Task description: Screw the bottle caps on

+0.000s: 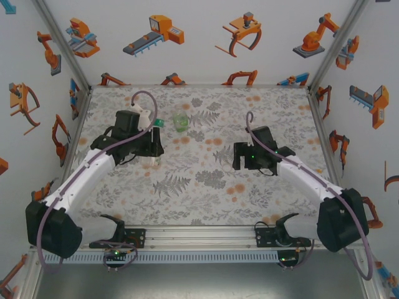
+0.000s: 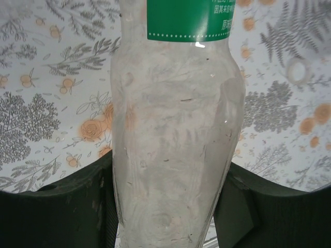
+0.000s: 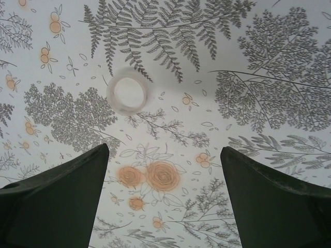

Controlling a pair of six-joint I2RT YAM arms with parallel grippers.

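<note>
My left gripper [image 2: 165, 206] is shut on the lower body of the taller clear bottle [image 2: 176, 129], which carries a green label [image 2: 189, 20]. From above, that gripper [image 1: 149, 149] is at the left middle of the table. The short translucent green bottle [image 1: 181, 121] stands just beyond it to the right. My right gripper [image 3: 164, 150] hangs open over the flowered cloth with nothing between its fingers; from above it [image 1: 239, 156] is right of centre. A small pale round cap [image 3: 127, 93] lies on the cloth ahead of its left finger. Another pale ring [image 2: 298, 70] lies to the right of the held bottle.
The flowered tablecloth [image 1: 206, 187] covers the whole work surface. White walls with orange robot pictures close in the left, back and right sides. A metal rail [image 1: 199, 233] with both arm bases runs along the near edge.
</note>
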